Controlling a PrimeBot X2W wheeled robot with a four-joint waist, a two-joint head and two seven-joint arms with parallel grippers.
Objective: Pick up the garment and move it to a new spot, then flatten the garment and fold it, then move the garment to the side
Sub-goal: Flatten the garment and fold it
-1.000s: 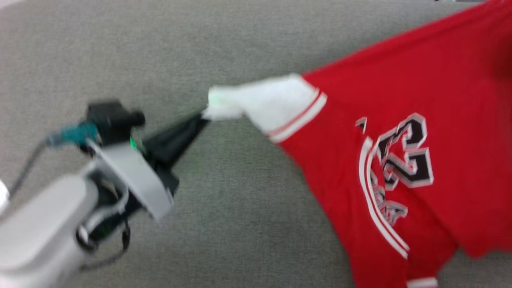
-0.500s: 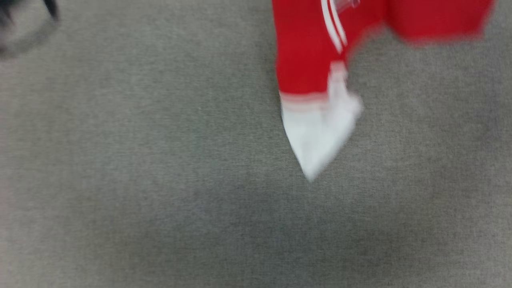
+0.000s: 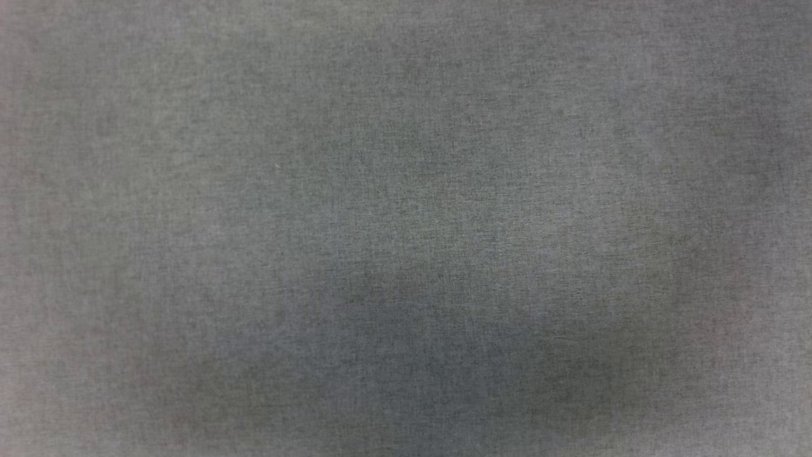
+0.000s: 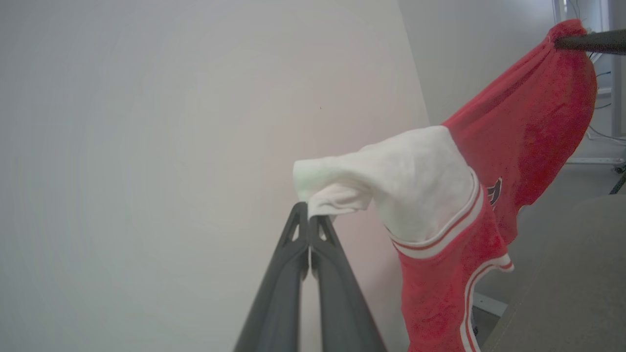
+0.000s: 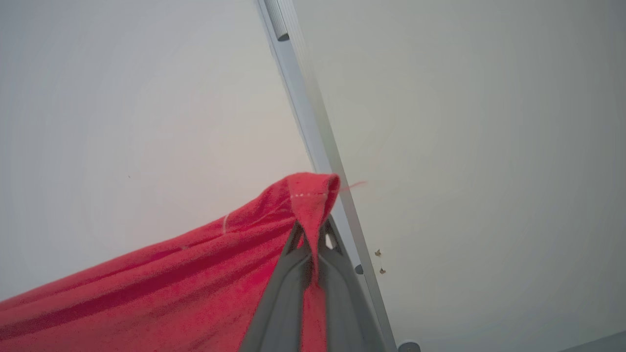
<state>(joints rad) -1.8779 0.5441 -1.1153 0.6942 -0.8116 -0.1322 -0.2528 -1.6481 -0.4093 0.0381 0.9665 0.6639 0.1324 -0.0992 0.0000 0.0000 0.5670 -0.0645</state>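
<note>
Left wrist view, left gripper (image 4: 309,211) pinching garment (image 4: 519,132)

Left gripper (image 4: 309,218) and right gripper (image 5: 311,235) each pinch the garment (image 4: 528,122), fingers (image 4: 279,293) pressed together.

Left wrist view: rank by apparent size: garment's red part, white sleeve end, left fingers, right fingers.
1. garment's red part
2-3. white sleeve end and left fingers: look alike; the fingers are nearest the camera, so unranked
4. right fingers, far off
</note>
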